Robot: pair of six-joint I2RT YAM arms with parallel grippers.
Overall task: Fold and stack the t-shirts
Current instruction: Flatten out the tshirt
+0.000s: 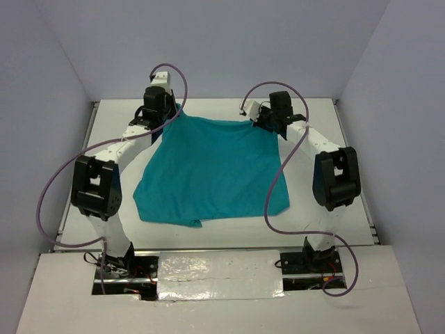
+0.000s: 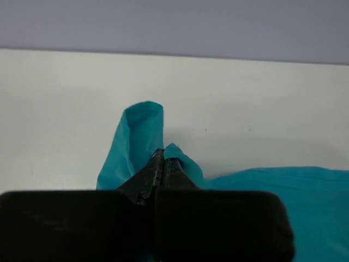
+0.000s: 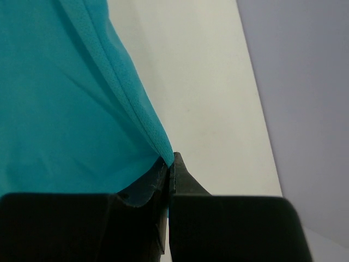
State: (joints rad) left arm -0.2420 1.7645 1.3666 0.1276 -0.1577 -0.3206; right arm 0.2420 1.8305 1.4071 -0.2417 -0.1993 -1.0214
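The teal t-shirt (image 1: pixel 212 170) lies spread over the middle of the white table, its far edge lifted at two corners. My left gripper (image 1: pixel 169 113) is shut on the far left corner; in the left wrist view the pinched cloth (image 2: pixel 139 136) bunches up just past the closed fingertips (image 2: pixel 164 155). At the far right corner my right gripper (image 1: pixel 256 118) is shut on the hem, which shows in the right wrist view as a stitched teal edge (image 3: pixel 128 98) running into the closed jaws (image 3: pixel 169 161). No tag shows.
The white table (image 1: pixel 327 115) is boxed in by pale grey walls at the back and both sides. Purple cables loop from each arm, one hanging over the shirt's right edge (image 1: pixel 274 188). A foil-taped strip (image 1: pixel 219 268) lies between the arm bases.
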